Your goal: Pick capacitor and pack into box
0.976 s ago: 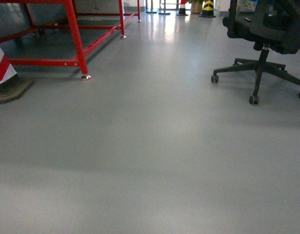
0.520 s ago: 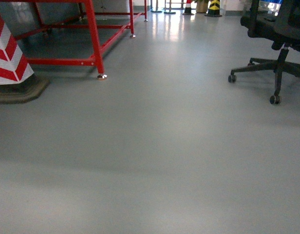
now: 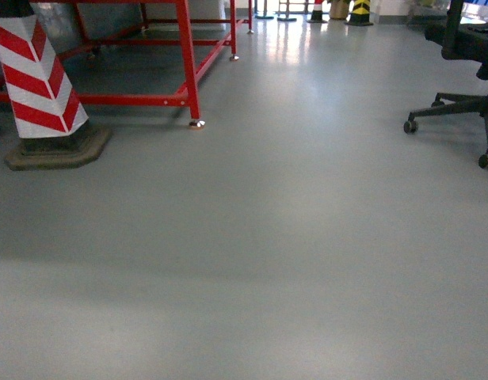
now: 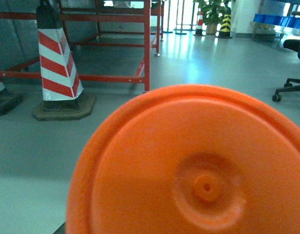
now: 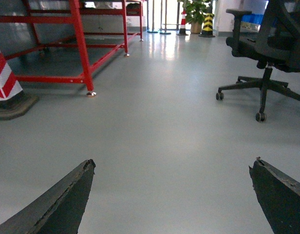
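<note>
Showing in head view: grey floor [image 3: 291, 237] is filling nearly all of the frame, smooth and shining toward the far end.
Red frame [image 3: 188, 71]: is standing at far left on small metal feet, its low rails running just above the floor.
Striped cone [image 3: 38, 79]: red and white, is sitting upright on a dark base just left of the frame's near leg.
Office chair [image 5: 259, 48]: black, on a wheeled star base, is standing at far right, well apart from the frame.
Yellow-black cone [image 3: 360, 9]: is standing at the far end of the room, near a potted plant [image 5: 194, 9].
Orange disc [image 4: 198, 170]: round, rimmed, with a small raised hub, is sitting right up against the left wrist camera and blocking most of that view.
Left gripper: is hiding behind the disc; I cannot tell how far apart its fingers are, but it is most likely holding the disc.
Right gripper [image 5: 173, 165]: dark fingertips [image 5: 67, 200] are spreading wide at the near corners of its view, holding nothing, with bare floor between them.
Box: is not appearing in any view; I cannot tell where it is.
</note>
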You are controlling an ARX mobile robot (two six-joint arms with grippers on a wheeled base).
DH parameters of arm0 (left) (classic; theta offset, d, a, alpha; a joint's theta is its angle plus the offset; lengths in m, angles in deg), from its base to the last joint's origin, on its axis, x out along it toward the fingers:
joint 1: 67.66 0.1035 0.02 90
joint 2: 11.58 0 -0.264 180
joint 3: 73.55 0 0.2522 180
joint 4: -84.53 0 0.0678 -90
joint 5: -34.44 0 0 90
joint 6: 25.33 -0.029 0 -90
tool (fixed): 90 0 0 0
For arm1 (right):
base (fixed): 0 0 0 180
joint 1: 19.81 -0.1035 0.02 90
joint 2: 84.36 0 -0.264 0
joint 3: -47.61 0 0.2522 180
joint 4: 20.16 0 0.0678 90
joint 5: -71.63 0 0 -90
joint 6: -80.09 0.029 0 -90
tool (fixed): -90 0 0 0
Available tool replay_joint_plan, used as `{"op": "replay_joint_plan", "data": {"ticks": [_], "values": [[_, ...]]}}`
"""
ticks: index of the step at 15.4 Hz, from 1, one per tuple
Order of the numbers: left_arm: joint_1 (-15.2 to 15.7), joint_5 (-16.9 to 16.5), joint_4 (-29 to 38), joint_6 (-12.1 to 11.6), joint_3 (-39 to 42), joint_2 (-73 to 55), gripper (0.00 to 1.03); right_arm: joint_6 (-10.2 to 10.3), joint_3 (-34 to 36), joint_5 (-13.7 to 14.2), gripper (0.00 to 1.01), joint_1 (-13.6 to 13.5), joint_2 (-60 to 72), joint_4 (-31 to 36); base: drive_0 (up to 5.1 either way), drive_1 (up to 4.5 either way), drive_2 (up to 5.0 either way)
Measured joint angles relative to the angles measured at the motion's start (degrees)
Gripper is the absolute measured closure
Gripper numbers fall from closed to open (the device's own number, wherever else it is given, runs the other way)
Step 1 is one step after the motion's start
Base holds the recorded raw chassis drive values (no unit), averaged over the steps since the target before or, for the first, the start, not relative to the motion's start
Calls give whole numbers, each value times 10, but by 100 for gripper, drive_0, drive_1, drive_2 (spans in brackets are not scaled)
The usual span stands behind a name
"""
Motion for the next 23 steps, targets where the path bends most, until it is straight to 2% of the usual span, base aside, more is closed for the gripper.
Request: {"op": "replay_joint_plan", "data": {"ticks": [23], "values": [[0, 0, 0, 0, 0, 0, 59, 0, 0, 0, 3, 0, 0, 3, -500, 246, 246]]}}
